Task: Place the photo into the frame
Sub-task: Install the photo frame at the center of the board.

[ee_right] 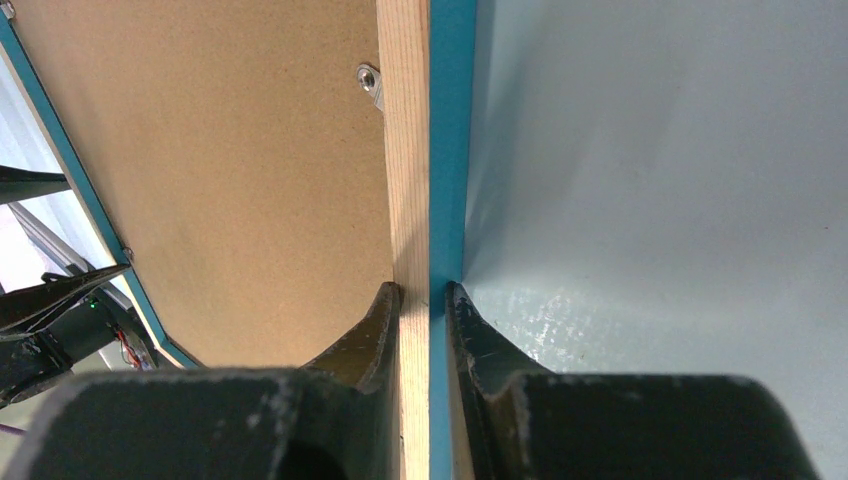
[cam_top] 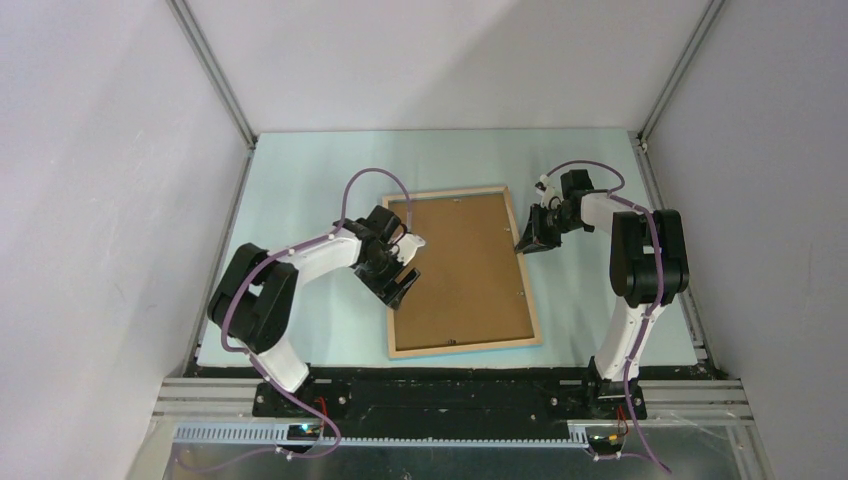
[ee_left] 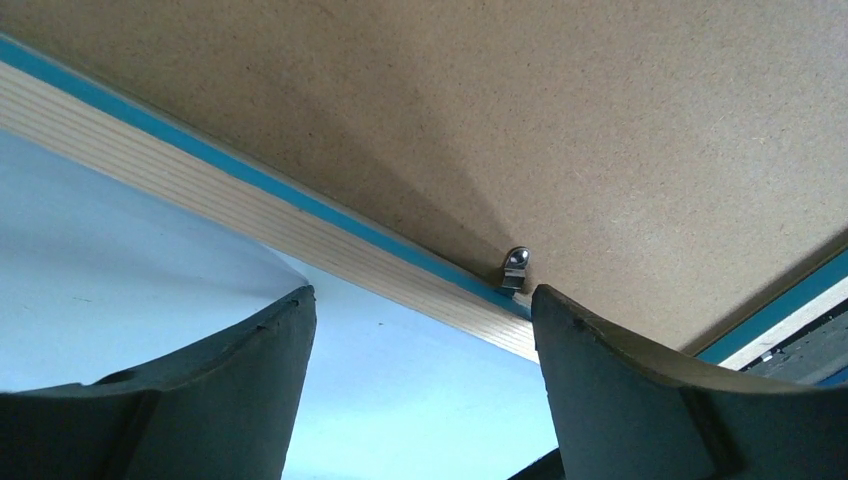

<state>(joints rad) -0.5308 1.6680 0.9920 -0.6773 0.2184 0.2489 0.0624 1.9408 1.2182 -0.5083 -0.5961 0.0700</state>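
The right jaws pinch the frame rail; left jaws spread (backing board inside).

I'm running a robotics lab cell: white panel walls, aluminium struts, left arm and right arm bolted at the desk.

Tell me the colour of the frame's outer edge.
Bright blue; the frame shows it best in the right wrist view.

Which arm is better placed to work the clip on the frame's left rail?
Left. The left gripper is open, just short of the clip. The right gripper is shut on the frame's opposite rail, likely steadying it.
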